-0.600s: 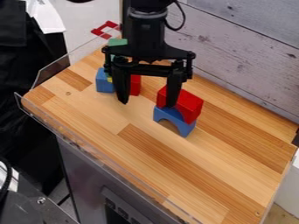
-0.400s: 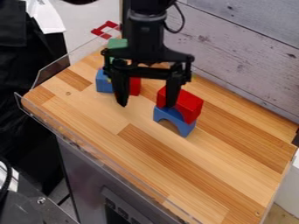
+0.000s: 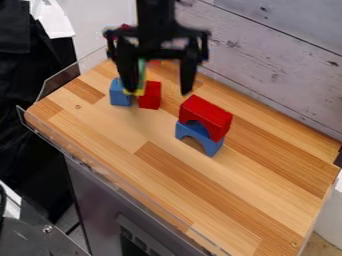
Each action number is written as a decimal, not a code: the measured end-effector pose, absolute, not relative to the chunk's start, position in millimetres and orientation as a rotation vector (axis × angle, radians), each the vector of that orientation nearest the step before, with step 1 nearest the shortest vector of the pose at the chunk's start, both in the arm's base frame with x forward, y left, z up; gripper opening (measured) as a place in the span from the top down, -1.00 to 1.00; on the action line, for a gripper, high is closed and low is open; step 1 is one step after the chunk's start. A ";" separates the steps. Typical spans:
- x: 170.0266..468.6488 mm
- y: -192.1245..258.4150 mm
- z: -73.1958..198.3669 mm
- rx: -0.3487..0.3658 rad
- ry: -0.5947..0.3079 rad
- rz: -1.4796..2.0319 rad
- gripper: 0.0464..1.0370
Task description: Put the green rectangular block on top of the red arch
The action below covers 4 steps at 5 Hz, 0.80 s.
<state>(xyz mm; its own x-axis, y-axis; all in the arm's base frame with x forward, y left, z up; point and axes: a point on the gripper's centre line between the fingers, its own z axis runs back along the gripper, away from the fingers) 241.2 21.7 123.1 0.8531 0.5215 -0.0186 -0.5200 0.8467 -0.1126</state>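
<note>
Green rectangular block (image 3: 141, 70) peeks out from behind my hand (image 3: 160, 92), well apart from the red arch (image 3: 210, 114), which sits on a blue arch (image 3: 209, 145). I have the hand wide open, with nothing in it.

Setting: robotics lab, by appearance. Evidence: black robot arm (image 3: 157, 17) over wooden worktop (image 3: 113, 135); clear plastic guard (image 3: 57, 82) along worktop edge; whitewashed plank panel (image 3: 267, 60) behind; grey metal part (image 3: 30, 237) with screw, lower left
</note>
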 end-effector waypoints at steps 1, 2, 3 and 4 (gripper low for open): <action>248.4 40.4 134.2 -0.110 -0.032 0.553 -0.93; 259.6 56.0 128.5 -0.108 0.010 0.512 -0.93; 270.8 69.4 125.0 -0.100 0.043 0.467 -0.93; 280.9 80.9 121.7 -0.118 0.047 0.459 -0.93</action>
<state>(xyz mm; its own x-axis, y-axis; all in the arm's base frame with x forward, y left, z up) 280.9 80.9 121.7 0.8957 0.4387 -0.0720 -0.4442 0.8900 -0.1032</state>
